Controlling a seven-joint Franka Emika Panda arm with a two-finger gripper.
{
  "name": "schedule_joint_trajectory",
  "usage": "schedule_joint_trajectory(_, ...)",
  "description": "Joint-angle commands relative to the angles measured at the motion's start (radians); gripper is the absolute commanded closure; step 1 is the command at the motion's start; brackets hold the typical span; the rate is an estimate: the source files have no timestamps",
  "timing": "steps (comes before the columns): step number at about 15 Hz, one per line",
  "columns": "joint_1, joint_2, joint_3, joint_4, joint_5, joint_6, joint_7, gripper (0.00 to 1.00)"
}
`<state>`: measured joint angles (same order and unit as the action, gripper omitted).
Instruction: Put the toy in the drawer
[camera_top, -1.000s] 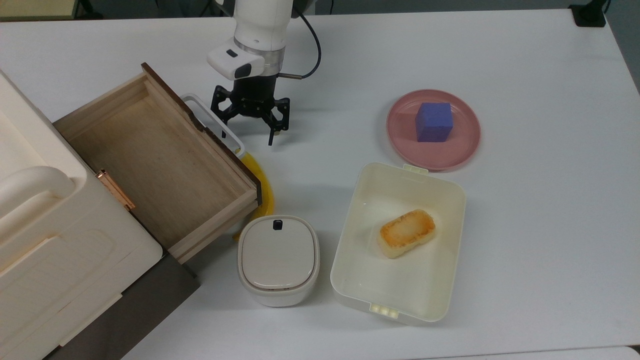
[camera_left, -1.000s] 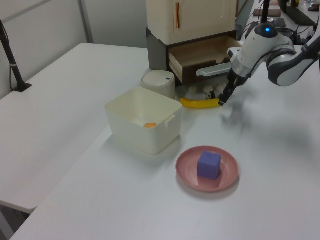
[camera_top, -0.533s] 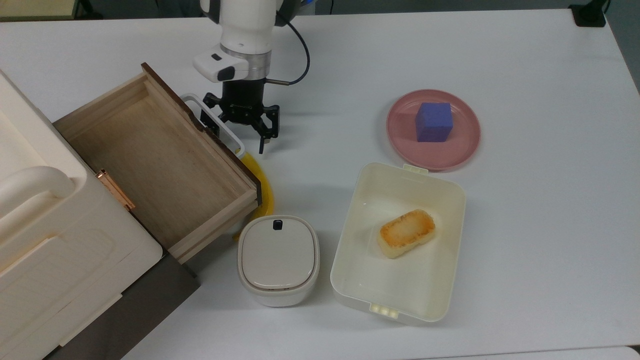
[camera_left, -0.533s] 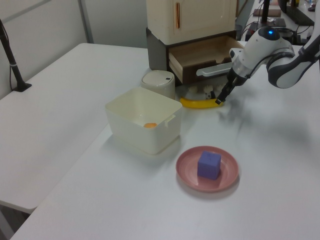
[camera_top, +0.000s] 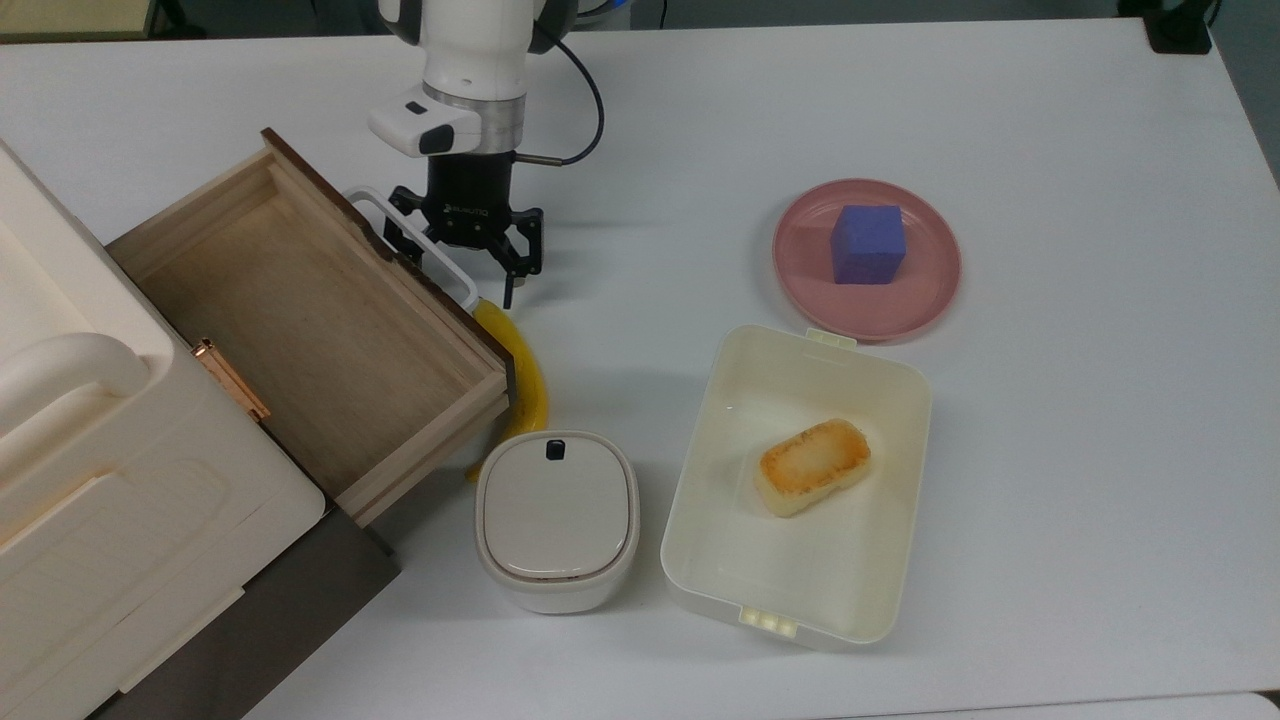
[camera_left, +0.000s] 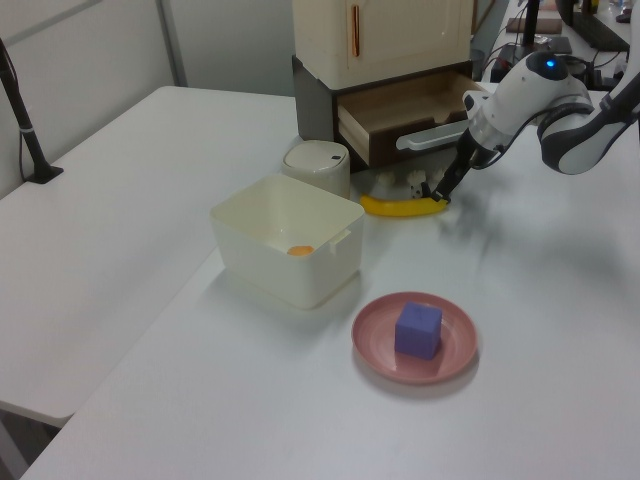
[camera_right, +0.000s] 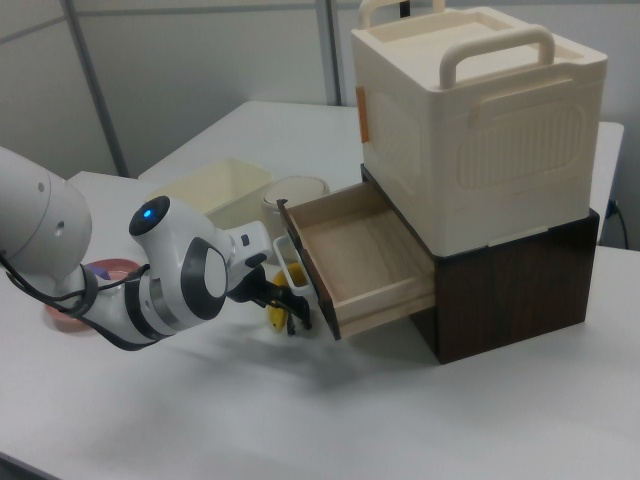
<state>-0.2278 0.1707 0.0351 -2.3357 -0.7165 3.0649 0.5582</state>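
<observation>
Now | fingers (camera_top: 462, 262) moved twd drawer (camera_top: 300, 320) handle | banana (camera_top: 518, 366) more exposed

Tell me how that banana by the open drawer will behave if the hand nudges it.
The banana is curved and lies flat, so a push would probably pivot or slide it on the smooth white table rather than roll it. It sits close against the drawer front, which may block it on that side.

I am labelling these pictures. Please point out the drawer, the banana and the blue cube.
drawer (camera_top: 300, 330): top view, bare wooden floor.
banana (camera_left: 402, 206): left view, middle of its yellow body.
blue cube (camera_top: 868, 238): top view, its top face.
</observation>
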Motion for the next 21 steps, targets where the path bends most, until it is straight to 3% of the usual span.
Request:
schedule_joint_trajectory(1, -0.004, -0.008, -0.017, -0.013, -0.052, 0.034, 0.016, 0.04)
schedule_joint_trajectory(21, 0.024, 0.082, -0.017, 0.044, -0.067, 0.029, 0.02, 0.18)
